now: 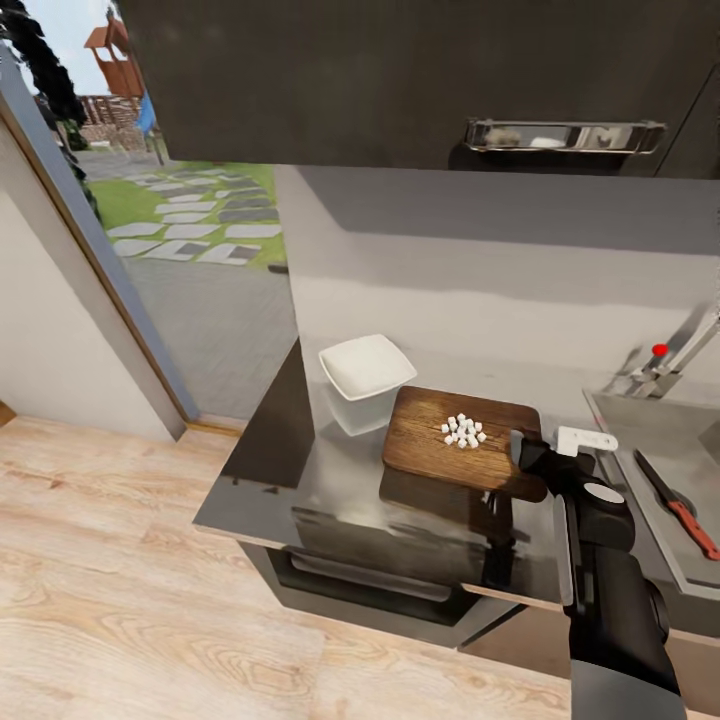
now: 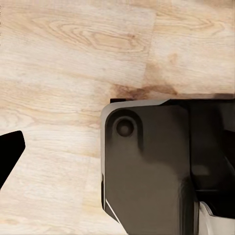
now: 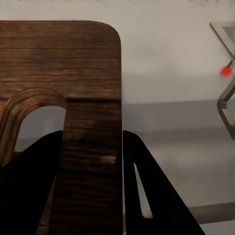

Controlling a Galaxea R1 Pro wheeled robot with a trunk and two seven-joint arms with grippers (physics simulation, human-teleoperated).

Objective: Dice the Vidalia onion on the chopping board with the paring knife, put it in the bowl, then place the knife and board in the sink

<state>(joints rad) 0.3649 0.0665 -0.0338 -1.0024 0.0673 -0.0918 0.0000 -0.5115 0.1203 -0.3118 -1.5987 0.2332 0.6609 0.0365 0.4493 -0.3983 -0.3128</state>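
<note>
Right wrist view: right gripper (image 3: 90,196) clamped on the chopping board (image 3: 58,63); one dark finger (image 3: 29,191) sits on each side of the bar beside the handle slot. Head view: board (image 1: 440,445) is held above the countertop (image 1: 270,460), shadow beneath. Diced onion (image 1: 463,431) piled mid-board. Paring knife (image 1: 678,505) lies in the sink (image 1: 640,440) basin, apart from the gripper. Bowl (image 1: 366,367) just beyond the board's far left corner. Left gripper state: cannot tell; its camera faces the wood floor (image 2: 63,58).
</note>
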